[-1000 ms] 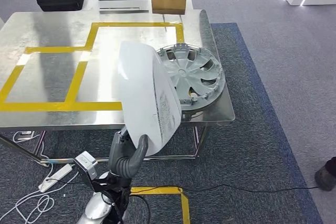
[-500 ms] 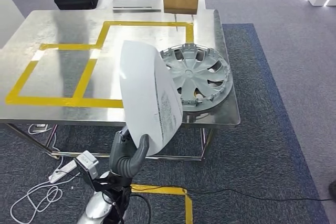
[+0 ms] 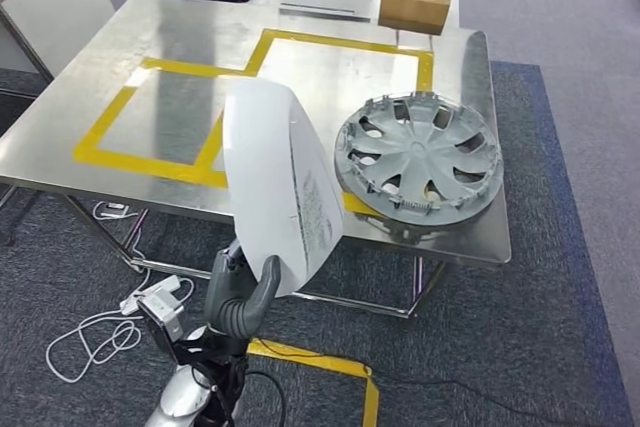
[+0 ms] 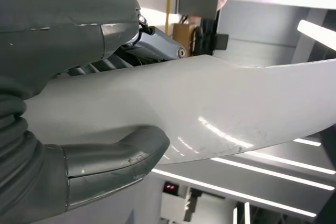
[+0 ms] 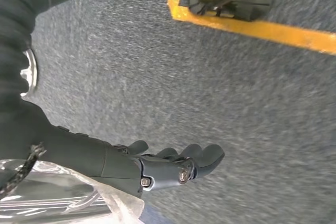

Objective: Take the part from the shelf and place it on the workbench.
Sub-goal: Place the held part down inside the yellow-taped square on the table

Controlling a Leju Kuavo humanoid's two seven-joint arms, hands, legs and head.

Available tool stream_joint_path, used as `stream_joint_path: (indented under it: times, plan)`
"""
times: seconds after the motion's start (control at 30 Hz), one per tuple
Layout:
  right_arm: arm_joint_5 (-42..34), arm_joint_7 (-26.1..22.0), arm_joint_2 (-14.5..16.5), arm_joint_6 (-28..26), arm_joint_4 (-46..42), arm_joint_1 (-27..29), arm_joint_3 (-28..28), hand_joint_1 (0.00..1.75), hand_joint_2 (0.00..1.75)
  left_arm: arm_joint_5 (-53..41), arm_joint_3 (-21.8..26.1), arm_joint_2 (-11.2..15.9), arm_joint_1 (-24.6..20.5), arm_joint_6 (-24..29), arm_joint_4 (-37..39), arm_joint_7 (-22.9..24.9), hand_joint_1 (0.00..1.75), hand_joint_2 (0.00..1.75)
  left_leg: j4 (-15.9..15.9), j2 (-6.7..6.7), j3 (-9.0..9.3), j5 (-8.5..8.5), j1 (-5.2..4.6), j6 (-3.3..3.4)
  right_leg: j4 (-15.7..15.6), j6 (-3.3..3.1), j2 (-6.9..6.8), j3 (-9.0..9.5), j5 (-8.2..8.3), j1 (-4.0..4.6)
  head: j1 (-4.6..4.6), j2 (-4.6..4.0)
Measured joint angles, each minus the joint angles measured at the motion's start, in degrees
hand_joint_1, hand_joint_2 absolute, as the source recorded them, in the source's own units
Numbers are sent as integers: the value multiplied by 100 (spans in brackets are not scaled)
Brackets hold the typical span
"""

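Between the thumb and fingers of the left hand (image 3: 240, 299) sits the lower edge of the white part (image 3: 278, 187), gripped upright in front of the workbench (image 3: 468, 77), near the wheel cover (image 3: 420, 158). The thin, glossy shell looks light, probably slippery, best held by its edge. The right hand (image 5: 166, 166) hangs empty, fingers loosely extended.

The white part (image 3: 279, 187) hides the left hand's fingers (image 3: 226, 282) and a stretch of the worktop (image 3: 151, 67) behind it.
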Motion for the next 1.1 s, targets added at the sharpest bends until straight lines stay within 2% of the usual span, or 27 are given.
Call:
stream_joint_path:
  times: [0.07, 0.1, 0.13, 0.17, 0.2, 0.23, 0.27, 0.3, 0.33, 0.37, 0.43, 0.5, 0.57, 0.6, 0.63, 0.67, 0.7, 0.77, 0.8, 0.83, 0.87, 1.0, 1.03, 1.1]
  plan:
    - [3, 1, 0, 1, 1, 12, 1, 0, 175, -1, -3, -3, -4, -1, -2, -1, 175, 175, -6, -125, -2, 12, 26, 29, 725, 25, 289, -360, -360, -10, 30, 0]
    - [5, 3, 0, 1, 1, 25, 1, 0, 175, -1, -4, -2, -2, -2, -2, -1, 175, 175, -5, -195, -5, 15, 28, 35, 1116, 32, 343, -565, -493, -10, 37, 0]
    - [7, 5, 0, 1, 1, 37, 0, 0, 175, 0, -3, -1, 0, -2, -2, 0, 175, 175, -3, -272, -4, 15, 28, 36, 1368, 35, 368, -714, -526, -9, 37, 0]
    - [7, 8, -1, 0, 0, 45, -1, 0, 175, 1, -3, 1, 2, -2, -2, 1, 175, 175, -1, -352, 1, 15, 29, 36, 1400, 34, 380, -765, -438, -10, 39, 0]
    - [10, 9, -2, 0, -1, 48, -1, 0, 175, 3, -3, 2, 3, -2, -2, 1, 175, 175, 1, -433, 12, 13, 31, 33, 1182, 29, 402, -697, -235, -14, 39, 0]
    - [16, 10, -4, 0, -1, 46, -2, 0, 175, 4, -3, 2, 3, -2, -2, 1, 175, 175, 5, -510, 24, 8, 36, 24, 792, 24, 462, -543, 22, -25, 40, 0]
    - [23, 11, -7, 1, -2, 44, -2, 0, 175, 6, -3, 2, 2, -3, -2, 1, 175, 175, 15, -579, 27, 0, 32, 7, 393, 19, 592, -371, 213, -41, 39, 0]
    - [33, 13, -8, 1, -2, 45, -1, 0, 175, 8, -4, 1, 1, -4, -2, 2, 175, 175, 35, -642, 15, -6, 30, -16, 59, 10, 714, -214, 329, -60, 37, 0]
    - [41, 19, -9, 2, -2, 44, -1, 0, 175, 10, -5, 2, -1, -6, -2, 3, 175, 175, 48, -696, -8, -3, 32, -47, -129, -2, 807, -122, 365, -67, 37, 0]
    - [45, 27, -10, 2, -2, 42, -1, 0, 175, 12, -4, 3, -1, -8, -2, 4, 175, 175, 56, -750, -37, 7, 37, -82, -188, -19, 849, -83, 341, -65, 37, 0]
    - [48, 40, -10, 2, -4, 35, -2, 0, 175, 15, 1, 7, 0, -9, -2, 6, 175, 175, 66, -825, -73, 18, 54, -145, -215, -66, 744, -58, 350, -65, 41, 0]
    - [50, 44, -9, -1, -5, 35, -2, 0, 175, 15, 3, 8, -4, -9, -5, 5, 175, 175, 277, -635, -164, -125, 39, -203, -237, -127, 619, -26, 353, -81, 11, 0]
    - [18, 89, -9, -4, -6, 42, -5, 0, 175, 20, 1, 7, -10, -9, -8, 6, 175, 175, 930, -329, -463, -472, 38, -257, -243, -182, 490, -5, 333, -72, -23, 0]
    - [-2, 150, -10, -16, -7, 46, -14, 0, 175, 29, 0, 8, -10, -10, -8, 9, 175, 175, 1325, -253, -648, -637, 49, -276, -242, -198, 429, -1, 323, -64, -28, 0]
    - [-3, 248, -10, -49, -7, 48, -22, 0, 175, 40, 1, 8, -7, -11, -8, 14, 175, 175, 1611, -215, -782, -720, 59, -286, -241, -206, 375, 4, 316, -57, -27, 0]
    - [32, 379, -11, -111, -8, 47, -29, 0, 175, 51, 2, 9, -5, -12, -8, 19, 175, 175, 1705, -200, -824, -691, 66, -286, -240, -208, 335, 10, 310, -52, -28, 0]
    - [105, 545, -11, -199, -10, 43, -32, 0, 175, 58, 1, 9, -4, -14, -8, 29, 175, 175, 1553, -195, -745, -545, 69, -274, -239, -205, 310, 22, 304, -49, -28, 0]
    - [276, 929, -10, -373, -11, 31, -13, 0, 175, 71, -1, 7, -10, -15, -8, 58, 175, 175, 805, -186, -366, -141, 56, -210, -241, -188, 289, 54, 287, -41, -27, 0]
    - [348, 1148, -9, -448, -12, 25, 8, 0, 175, 85, -3, 4, -17, -13, -8, 81, 175, 175, 449, -179, -187, -13, 42, -171, -237, -173, 287, 61, 277, -32, -28, 0]
    - [401, 1356, -7, -516, -12, 20, 29, 0, 175, 104, -5, -1, -26, -6, -7, 105, 175, 175, 218, -173, -76, 28, 28, -138, -233, -155, 283, 58, 269, -24, -28, 0]
    - [438, 1556, -5, -588, -13, 18, 49, 0, 175, 131, -8, -5, -33, 3, -7, 132, 175, 175, 125, -172, -36, 3, 17, -117, -235, -134, 276, 49, 267, -18, -25, 0]
    - [460, 1894, -4, -754, -14, 10, 68, 0, 175, 183, -13, -27, -48, 25, -7, 192, 175, 175, 17, -186, -15, 2, 40, -63, -240, -39, 270, 28, 236, -13, -22, 0]
    - [456, 1915, -4, -778, -15, 7, 69, 0, 175, 192, -18, -33, -60, 27, -8, 203, 175, 175, -14, -185, -2, 16, 56, -42, -123, -17, 296, -35, 152, -12, -11, 0]
    - [451, 1942, -4, -821, -17, 5, 72, 0, 175, 236, -32, -41, -83, 21, -7, 230, 175, 175, -39, -182, 10, 24, 69, -12, 477, 23, 356, -345, -158, -17, 18, 0]
